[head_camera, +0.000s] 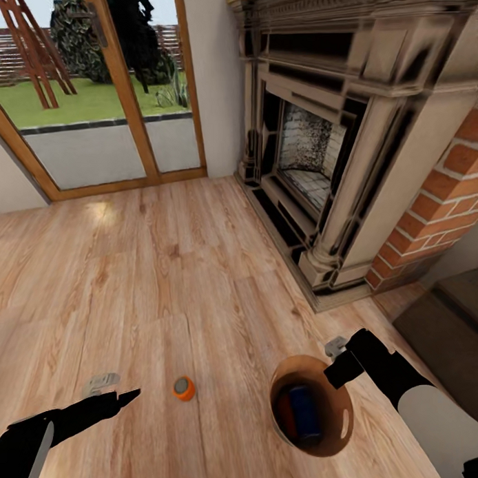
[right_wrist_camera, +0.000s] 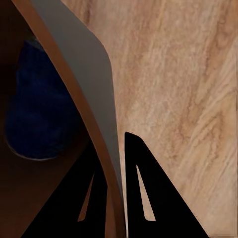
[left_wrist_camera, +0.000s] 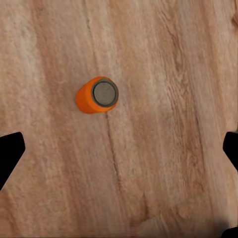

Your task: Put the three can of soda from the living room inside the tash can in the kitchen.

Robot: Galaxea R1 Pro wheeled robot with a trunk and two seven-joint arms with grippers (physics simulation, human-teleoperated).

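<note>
Upright, unlabelled orange can (left_wrist_camera: 96, 94) between wide left jaws; right jaws clamp bin rim (right_wrist_camera: 84, 99).

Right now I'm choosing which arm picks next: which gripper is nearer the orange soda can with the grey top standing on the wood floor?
Left. The left gripper hovers open just beside the orange can; the right gripper is farther off, clamped on the brown-copper bin's rim.

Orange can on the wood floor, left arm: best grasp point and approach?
Grip the orange cylindrical soda can across its curved side wall, mid-height, coming straight down from above. It appears to stand upright on the pale wood-plank floor, grey top facing the wrist camera, with free floor all round. The left gripper is open and offset, so centre it first.
</note>
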